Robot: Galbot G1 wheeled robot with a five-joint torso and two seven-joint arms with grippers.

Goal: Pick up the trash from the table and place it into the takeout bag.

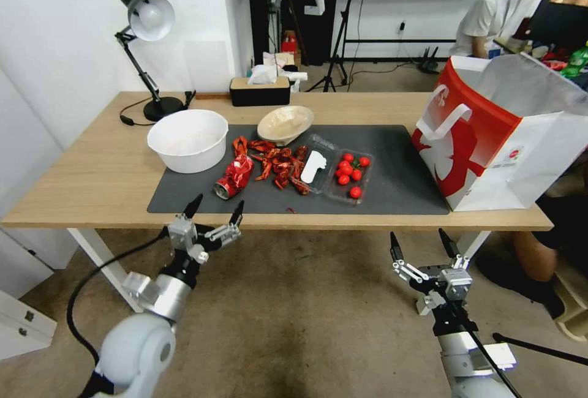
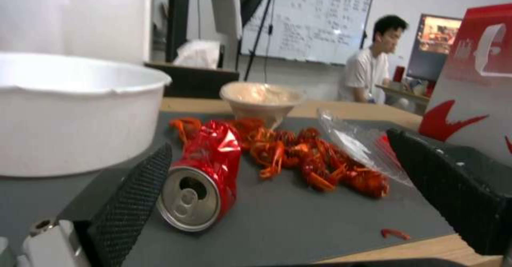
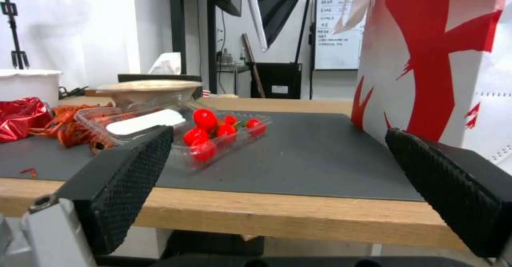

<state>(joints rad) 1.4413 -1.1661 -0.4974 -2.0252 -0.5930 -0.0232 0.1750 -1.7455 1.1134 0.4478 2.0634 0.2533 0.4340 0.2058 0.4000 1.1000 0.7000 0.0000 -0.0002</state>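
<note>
a long light-wood table [image 1: 92, 171] with a dark grey mat [image 1: 398, 183] fills the middle of the head view. the left gripper [image 1: 214, 208] hangs in the air at the table's near edge, its two black fingers spread apart and holding nothing. straight ahead of it, just past the mat's near edge, a crushed red can [image 1: 234, 175] lies on its side with its silver top turned toward the gripper. from the left wrist camera the can [image 2: 205, 177] sits between the spread fingers but farther off, not touched. beyond the can lies a heap of red crayfish shells [image 1: 280, 165], and behind those a beige shallow bowl [image 1: 285, 123] tilted on the mat. ahead of the left gripper and to its left stands a large white bowl [image 1: 187, 139]. to the right of the shells is an open clear plastic box [image 1: 340, 174] holding cherry tomatoes [image 1: 351, 172] and a white plastic piece [image 1: 313, 166].

the right gripper [image 1: 422, 242] hovers lower, off the table's near edge, fingers also wide apart and empty. ahead of it and to its right the red-and-white takeout bag [image 1: 490, 141] stands upright on the table's right end, mouth open. from the right wrist camera the tomato box [image 3: 213, 137] is ahead toward the robot's left and the bag [image 3: 432, 59] rises close toward its right.

a black desk lamp [image 1: 147, 49] and a tissue box [image 1: 260, 89] stand at the table's far edge.
</note>
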